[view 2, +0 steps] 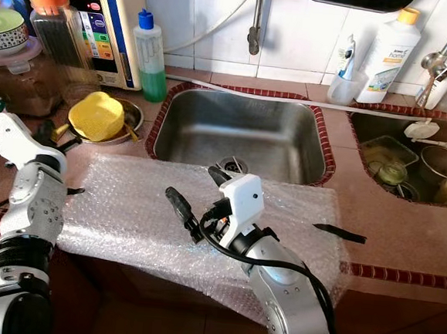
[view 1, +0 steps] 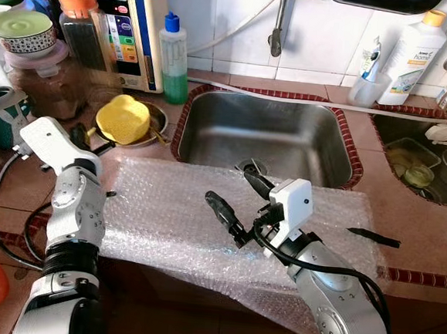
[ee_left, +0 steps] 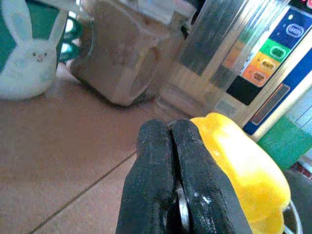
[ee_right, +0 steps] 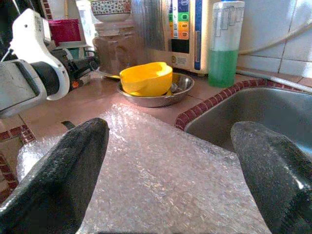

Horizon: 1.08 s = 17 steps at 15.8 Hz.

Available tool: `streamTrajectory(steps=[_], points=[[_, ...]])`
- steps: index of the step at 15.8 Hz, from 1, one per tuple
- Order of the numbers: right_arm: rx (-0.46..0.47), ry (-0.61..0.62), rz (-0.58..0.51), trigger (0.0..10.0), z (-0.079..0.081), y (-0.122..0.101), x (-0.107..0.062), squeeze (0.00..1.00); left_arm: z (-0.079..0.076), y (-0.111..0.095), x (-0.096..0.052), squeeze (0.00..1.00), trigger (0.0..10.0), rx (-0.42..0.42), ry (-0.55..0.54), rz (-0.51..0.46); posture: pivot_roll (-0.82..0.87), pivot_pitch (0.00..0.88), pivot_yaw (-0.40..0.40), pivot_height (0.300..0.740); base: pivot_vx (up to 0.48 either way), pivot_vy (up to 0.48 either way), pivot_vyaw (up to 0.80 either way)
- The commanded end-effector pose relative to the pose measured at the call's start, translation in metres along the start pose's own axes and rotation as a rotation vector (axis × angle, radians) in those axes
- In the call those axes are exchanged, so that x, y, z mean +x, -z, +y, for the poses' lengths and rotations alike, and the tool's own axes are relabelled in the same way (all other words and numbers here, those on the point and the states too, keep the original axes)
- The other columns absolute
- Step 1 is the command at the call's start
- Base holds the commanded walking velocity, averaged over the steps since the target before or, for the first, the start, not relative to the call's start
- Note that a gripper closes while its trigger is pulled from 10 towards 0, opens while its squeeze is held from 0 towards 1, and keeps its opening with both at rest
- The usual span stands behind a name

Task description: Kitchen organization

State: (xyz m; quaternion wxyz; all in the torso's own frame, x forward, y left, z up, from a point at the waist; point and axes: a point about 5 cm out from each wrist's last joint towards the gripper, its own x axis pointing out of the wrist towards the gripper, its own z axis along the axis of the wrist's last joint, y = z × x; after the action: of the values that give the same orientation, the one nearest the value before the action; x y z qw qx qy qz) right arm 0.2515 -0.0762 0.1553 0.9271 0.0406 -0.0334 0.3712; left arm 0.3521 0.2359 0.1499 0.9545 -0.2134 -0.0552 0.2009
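Tiled worktop (view 1: pixel 407 197) fronting the sink (view 1: pixel 268 136): right claw (view 1: pixel 238 201) released above bubble wrap (view 1: pixel 173 217) overhanging the sink's near edge, left claw (ee_left: pixel 168 161) clenched empty near the yellow bowl (view 1: pixel 123 119); a careless tug could slide the wrap off.

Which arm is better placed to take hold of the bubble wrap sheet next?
Probably the right. The right end effector hovers open directly over the bubble wrap, while the left end effector is shut and sits off the sheet near the yellow bowl.
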Motion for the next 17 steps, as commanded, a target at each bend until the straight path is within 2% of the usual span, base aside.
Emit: streamTrajectory(steps=[1, 6, 9, 10, 13, 14, 15, 16, 17], points=[[-0.009, -0.004, -0.012, 10.0, 0.0, -0.005, 0.0, 0.0, 0.0, -0.01, 0.0, 0.0, 0.0, 0.031, 0.002, -0.05, -0.02, 0.049, 0.054, 0.74, 0.0, 0.0, 0.0], [-0.018, 0.004, -0.008, 10.0, -0.003, -0.005, 0.0, 0.0, -0.013, -0.028, -0.009, 0.0, 0.0, 0.072, 0.065, -0.125, -0.02, 0.045, 0.052, 0.74, 0.0, 0.0, 0.0], [-0.026, 0.019, -0.013, 10.0, -0.006, -0.006, 0.0, 0.0, -0.023, -0.048, -0.014, 0.0, 0.0, 0.124, 0.12, -0.235, -0.02, 0.042, 0.05, 0.74, 0.0, 0.0, 0.0], [-0.035, 0.043, -0.021, 10.0, -0.01, -0.008, 0.001, 0.0, -0.036, -0.063, -0.016, 0.0, 0.0, 0.097, 0.175, -0.284, -0.02, 0.042, 0.048, 0.74, 0.0, 0.0, 0.0], [-0.047, 0.101, -0.032, 10.0, -0.018, -0.01, 0.002, 0.0, -0.059, -0.069, -0.02, 0.0, 0.0, -0.032, 0.319, -0.266, -0.02, 0.042, 0.046, 0.74, 0.0, 0.0, 0.0], [-0.043, 0.15, -0.04, 10.0, -0.024, -0.011, 0.001, 0.0, -0.072, -0.066, -0.024, 0.0, 0.0, -0.156, 0.41, -0.207, -0.02, 0.042, 0.046, 0.74, 0.0, 0.0, 0.0], [-0.038, 0.166, -0.043, 10.0, -0.026, -0.011, 0.001, 0.0, -0.077, -0.063, -0.026, 0.0, 0.0, -0.193, 0.442, -0.183, -0.02, 0.042, 0.047, 0.74, 0.0, 0.0, 0.0], [-0.004, 0.224, -0.063, 10.0, -0.035, -0.014, 0.001, 0.0, -0.092, -0.05, -0.034, 0.0, 0.0, -0.339, 0.531, -0.066, -0.02, 0.042, 0.052, 0.74, 0.0, 0.0, 0.0], [0.011, 0.237, -0.069, 10.0, -0.036, -0.015, 0.001, 0.0, -0.094, -0.047, -0.035, 0.0, 0.0, -0.369, 0.541, -0.043, -0.02, 0.043, 0.053, 0.74, 0.0, 0.0, 0.0]])
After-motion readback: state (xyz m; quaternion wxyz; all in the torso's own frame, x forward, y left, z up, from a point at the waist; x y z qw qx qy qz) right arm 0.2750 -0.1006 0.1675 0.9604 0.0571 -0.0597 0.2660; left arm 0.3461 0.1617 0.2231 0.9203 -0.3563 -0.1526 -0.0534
